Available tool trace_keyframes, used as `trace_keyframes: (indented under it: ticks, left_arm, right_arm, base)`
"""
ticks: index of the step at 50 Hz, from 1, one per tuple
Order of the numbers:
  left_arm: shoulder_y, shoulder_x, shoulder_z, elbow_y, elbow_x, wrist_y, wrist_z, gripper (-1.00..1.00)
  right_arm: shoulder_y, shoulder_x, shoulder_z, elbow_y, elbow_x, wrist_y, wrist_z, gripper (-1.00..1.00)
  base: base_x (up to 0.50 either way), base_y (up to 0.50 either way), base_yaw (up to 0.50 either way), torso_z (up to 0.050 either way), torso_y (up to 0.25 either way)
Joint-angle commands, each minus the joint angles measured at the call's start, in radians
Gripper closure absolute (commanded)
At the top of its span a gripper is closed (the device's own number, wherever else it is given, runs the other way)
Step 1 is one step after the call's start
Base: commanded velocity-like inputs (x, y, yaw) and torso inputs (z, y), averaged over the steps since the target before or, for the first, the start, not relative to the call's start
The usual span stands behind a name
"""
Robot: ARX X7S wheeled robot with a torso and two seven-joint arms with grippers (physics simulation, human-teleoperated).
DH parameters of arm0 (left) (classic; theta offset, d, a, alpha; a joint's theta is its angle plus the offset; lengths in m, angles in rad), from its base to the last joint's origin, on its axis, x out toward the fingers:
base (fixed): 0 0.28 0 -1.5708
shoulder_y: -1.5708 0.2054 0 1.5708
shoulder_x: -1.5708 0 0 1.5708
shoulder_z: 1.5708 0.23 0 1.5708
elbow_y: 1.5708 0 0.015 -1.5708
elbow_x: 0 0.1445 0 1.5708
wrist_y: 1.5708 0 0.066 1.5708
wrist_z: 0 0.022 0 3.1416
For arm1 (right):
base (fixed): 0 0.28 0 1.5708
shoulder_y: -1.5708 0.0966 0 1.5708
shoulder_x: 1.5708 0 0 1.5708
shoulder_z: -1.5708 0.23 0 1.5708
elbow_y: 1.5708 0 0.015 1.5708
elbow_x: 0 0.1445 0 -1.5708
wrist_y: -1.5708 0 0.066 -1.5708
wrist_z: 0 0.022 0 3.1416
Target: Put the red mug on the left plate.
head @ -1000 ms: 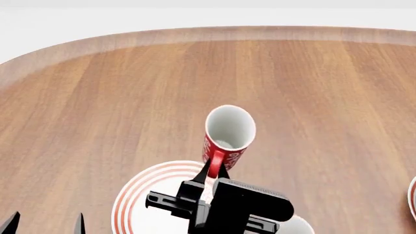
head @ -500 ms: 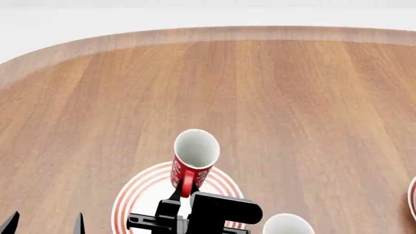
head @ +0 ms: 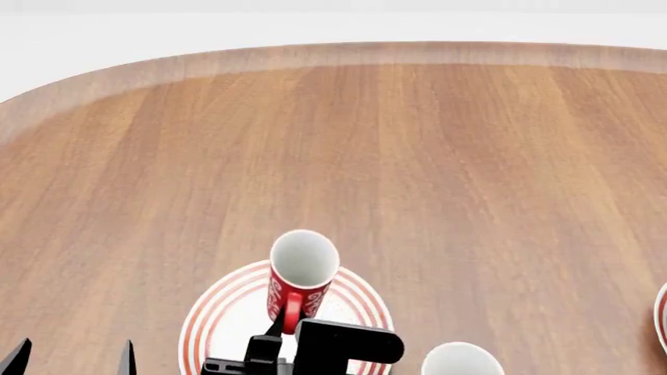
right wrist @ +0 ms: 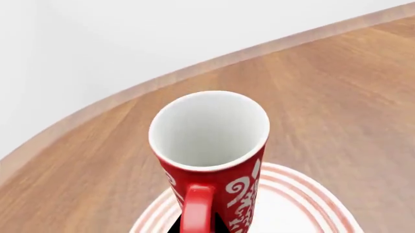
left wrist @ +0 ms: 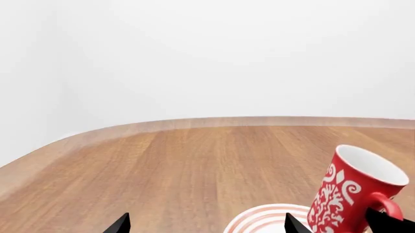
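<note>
Red mug (head: 300,275) tilted over left plate (head: 214,312) – R gripper (head: 277,332) holds handle

Bright even light, sharp renders, faint shadows, no glare

The mug (head: 300,277) is red outside, patterned with white swirls and curls, and plain white inside; its loop handle is solid red, as the right wrist view shows. The plate (head: 219,320) is white with several thin red concentric rings around its rim and a bare white centre. The desk (head: 417,156) is warm brown wood with long streaks of lighter and darker grain, and its edge is a paler tan band. The right gripper (head: 273,337) and its housing are black; the left gripper (head: 73,358) shows only as two black tips. A second mug's (head: 458,361) white inside shows at the head view's lower edge. The background is plain off-white.
</note>
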Motion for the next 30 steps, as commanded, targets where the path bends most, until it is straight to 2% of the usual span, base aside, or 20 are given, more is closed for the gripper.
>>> trace_keyframes:
  ticks: [1, 16, 17, 19, 23, 26, 30]
  left_arm:
    - [-0.001, -0.002, 0.003, 0.0, -0.002, 0.001, -0.003, -1.0]
    - [-0.002, -0.006, 0.006, -0.001, -0.004, 0.002, -0.005, -1.0]
    - [-0.003, -0.006, 0.006, -0.003, -0.007, 0.003, -0.004, -1.0]
    - [-0.003, -0.007, 0.006, -0.003, -0.008, 0.003, -0.004, -1.0]
    - [-0.004, -0.008, 0.006, -0.004, -0.009, 0.004, -0.005, -1.0]
    - [-0.004, -0.008, 0.006, -0.005, -0.01, 0.004, -0.005, -1.0]
    - [-0.004, -0.009, 0.007, -0.005, -0.01, 0.005, -0.006, -1.0]
  right_arm:
    - [0.02, 0.0, -0.036, 0.032, 0.009, -0.024, 0.002, 1.0]
    - [0.052, -0.013, -0.086, 0.117, 0.034, -0.077, -0.01, 1.0]
    - [0.088, -0.021, -0.182, 0.218, 0.106, -0.163, -0.026, 1.0]
    - [0.131, -0.021, -0.336, 0.283, 0.235, -0.249, -0.018, 1.0]
    - [0.184, -0.021, -0.555, 0.344, 0.427, -0.354, -0.008, 1.0]
    - [0.205, -0.021, -0.652, 0.362, 0.517, -0.391, -0.012, 1.0]
    - [0.216, -0.021, -0.704, 0.366, 0.563, -0.414, -0.008, 1.0]
  base:
    - [0.0, 0.0, 0.0, 0.0, 0.0]
    - [0.0, 0.0, 0.0, 0.0, 0.001]
    - [0.0, 0.0, 0.0, 0.0, 0.0]
    - [0.0, 0.0, 0.0, 0.0, 0.0]
    - [0.0, 0.0, 0.0, 0.0, 0.0]
    - [0.0, 0.0, 0.0, 0.0, 0.0]
    - [0.0, 0.0, 0.0, 0.0, 0.0]
